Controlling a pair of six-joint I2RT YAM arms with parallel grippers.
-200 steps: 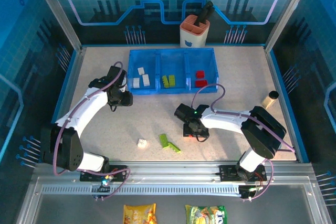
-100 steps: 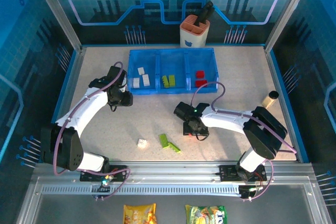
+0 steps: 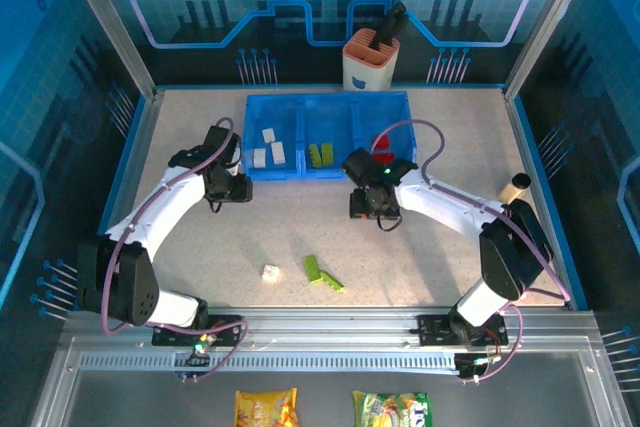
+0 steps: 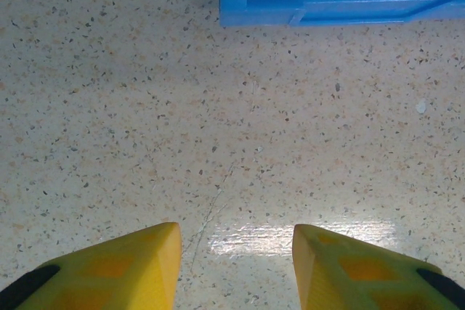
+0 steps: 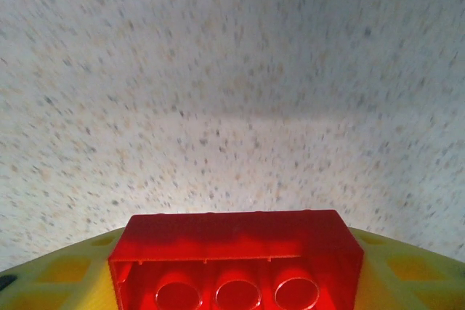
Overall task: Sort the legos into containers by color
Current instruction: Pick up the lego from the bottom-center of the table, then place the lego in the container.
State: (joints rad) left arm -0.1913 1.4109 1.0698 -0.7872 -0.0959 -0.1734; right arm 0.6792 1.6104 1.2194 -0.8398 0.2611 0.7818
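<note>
While over blue-walled speckled table [image 3: 300, 232], right hand [image 5: 236, 292] tight on red lego [image 5: 236, 241], left hand [image 4: 236, 266] apart.

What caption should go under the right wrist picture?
A red lego held between yellow fingers over the speckled table.

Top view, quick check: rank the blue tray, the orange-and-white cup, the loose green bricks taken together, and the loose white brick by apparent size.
Largest to smallest:
1. blue tray
2. orange-and-white cup
3. loose green bricks
4. loose white brick
A single green brick would be close to the white one.
</note>
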